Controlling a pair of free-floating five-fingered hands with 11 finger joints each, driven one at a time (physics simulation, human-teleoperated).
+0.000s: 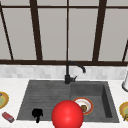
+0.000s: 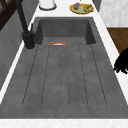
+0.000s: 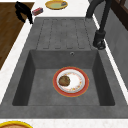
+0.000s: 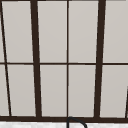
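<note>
Left hand (image 1: 37, 114), fingers down — eraser (image 1: 8, 117) left

Even, bright, flat light throughout; soft blur everywhere, with no glare and hardly any shadows.

**Window above the sink**

A big window (image 4: 67, 60) takes up the wall, its pale grey panes split by dark brown bars. Two thick uprights stand left and right of a thin middle one, and a slim crossbar runs about halfway up. A heavy dark sill closes the bottom. Just below it, the black curved top of the faucet (image 4: 76, 121) pokes up against pale tile.
</note>
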